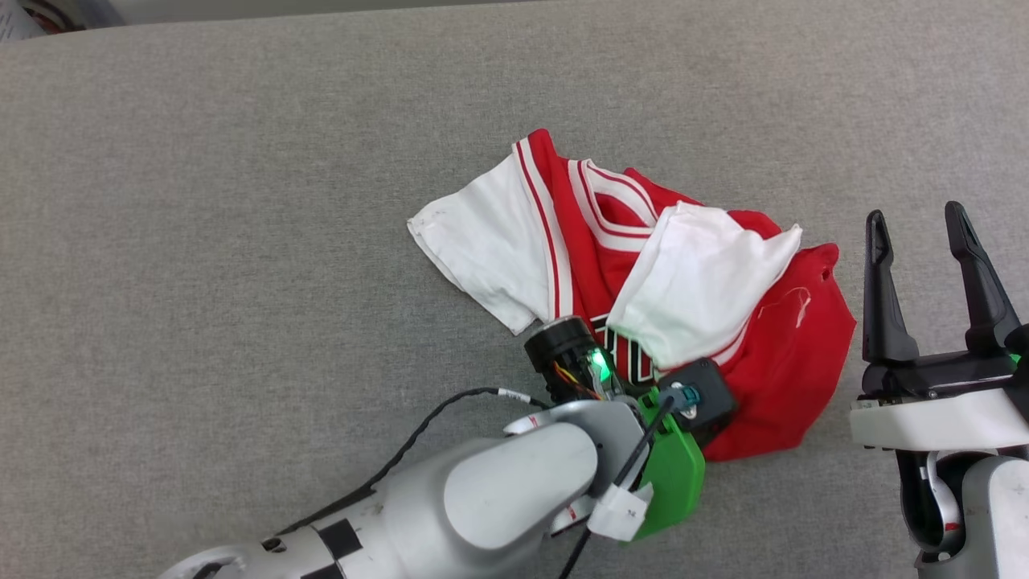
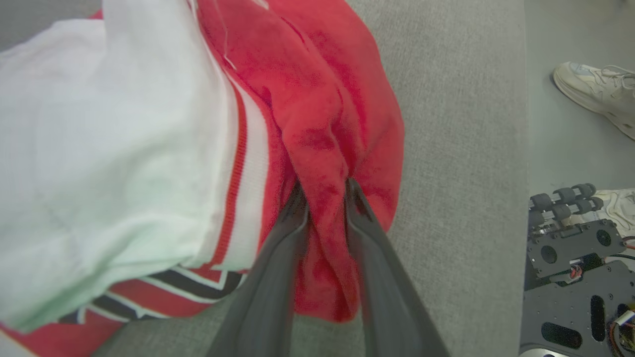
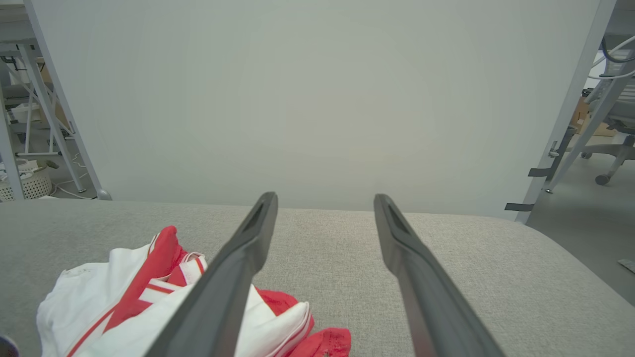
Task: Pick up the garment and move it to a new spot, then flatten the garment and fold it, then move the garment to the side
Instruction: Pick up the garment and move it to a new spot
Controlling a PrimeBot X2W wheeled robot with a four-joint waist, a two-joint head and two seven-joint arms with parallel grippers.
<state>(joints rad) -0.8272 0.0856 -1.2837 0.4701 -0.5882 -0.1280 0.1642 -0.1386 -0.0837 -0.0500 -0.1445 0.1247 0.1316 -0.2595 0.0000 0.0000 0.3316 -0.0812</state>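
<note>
The garment (image 1: 788, 354) lies crumpled on the grey table, red body with white sleeves folded over it and black lettering showing near its front edge. My left arm's wrist (image 1: 563, 450) sits over that front edge and hides the fingers. In the left wrist view my left gripper (image 2: 325, 187) pinches a raised fold of the garment's (image 2: 322, 99) red cloth between its fingertips. My right gripper (image 1: 916, 221) stands open just right of the garment, apart from it, nothing between its fingers. In the right wrist view the right gripper (image 3: 325, 198) is spread wide, the garment (image 3: 124, 287) at lower left.
The grey fabric table (image 1: 241, 241) stretches wide to the left and behind the garment. Its edge runs close on one side, with floor, a person's shoe (image 2: 590, 89) and my base (image 2: 570, 258) beyond. A pale panel (image 3: 317, 99) stands behind the table.
</note>
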